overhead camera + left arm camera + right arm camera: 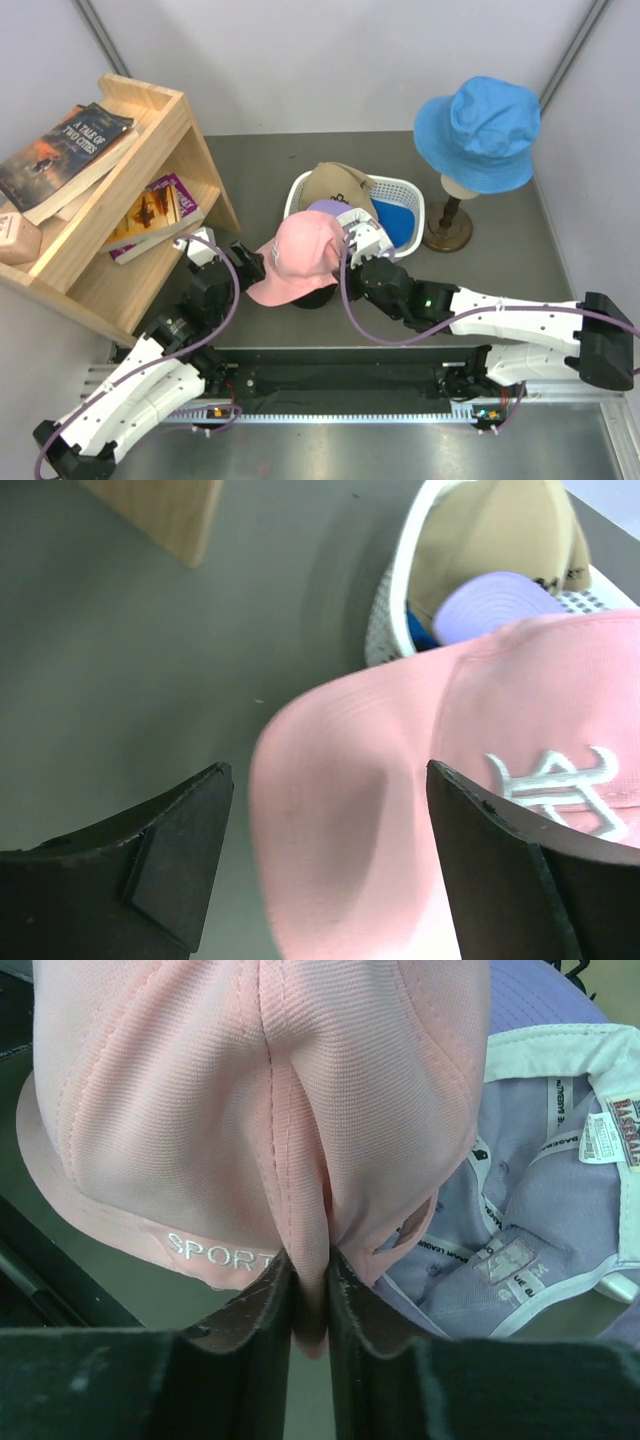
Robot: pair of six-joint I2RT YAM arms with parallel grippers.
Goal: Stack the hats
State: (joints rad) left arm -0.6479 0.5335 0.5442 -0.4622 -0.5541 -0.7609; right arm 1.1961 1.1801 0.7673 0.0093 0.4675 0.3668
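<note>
While the right hand (308, 1290) pinches a fold of fabric at the back of the pink cap (300, 262), its two fingers nearly together with the cloth bunched between them, the cap sits on top of a black cap (318, 298) whose dark edge peeks out just below it. Just past that hand, on its far side, the lavender cap (540, 1220) lies upturned with its labels showing, at the near rim of the white basket (412, 190), which also holds the tan cap (335, 185) and the royal blue cap (398, 218). On the other side of the pink cap, the left hand (310, 870) stands with its fingers wide apart and nothing between them, the pink brim just ahead of it above the tabletop (250, 160). My read is that the pink cap is being settled onto the black one, so this stacking step looks close to done. Next the right hand would need to let go cleanly without dragging the crown off, then one hand should go for the lavender cap beyond it.
</note>
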